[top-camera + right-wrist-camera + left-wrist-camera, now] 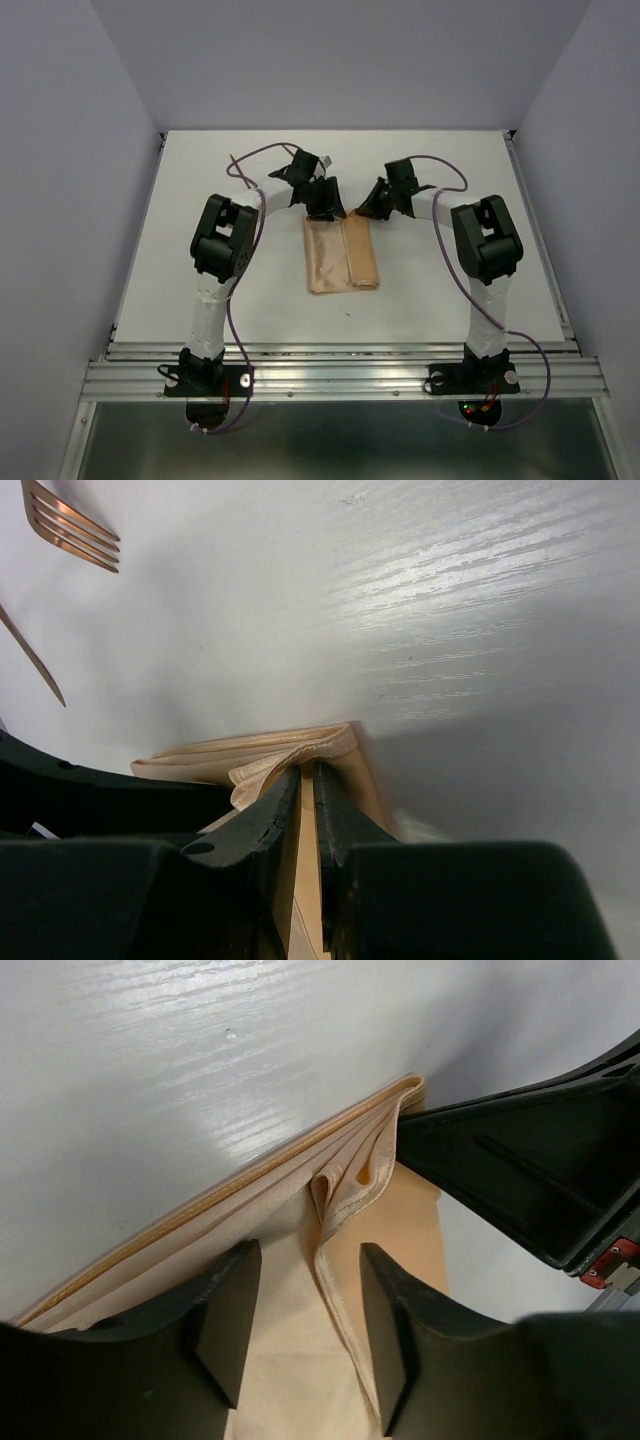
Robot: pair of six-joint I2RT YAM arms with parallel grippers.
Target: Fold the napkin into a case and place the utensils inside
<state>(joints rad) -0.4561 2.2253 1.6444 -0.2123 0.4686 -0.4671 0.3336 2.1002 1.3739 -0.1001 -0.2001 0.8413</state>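
Note:
The tan napkin (340,256) lies folded in flat layers at mid-table, its right strip doubled over. My left gripper (305,1305) hovers open over its far edge, and a raised hem (335,1195) runs between the fingers (228,1325) without being touched. My right gripper (307,772) is shut on the napkin's far right corner fold (300,745), which drapes over the fingertips. From above, the two grippers, left (325,205) and right (372,210), sit side by side at that edge. The utensils show most clearly in the right wrist view: a copper fork head (70,528) and a pointed tip (32,655).
The white table (200,250) spreads around the napkin, with purple walls behind and to the sides. Purple cables loop over both arms. The right gripper's black body (530,1175) sits close to the left fingers. A metal rail (340,375) runs along the near edge.

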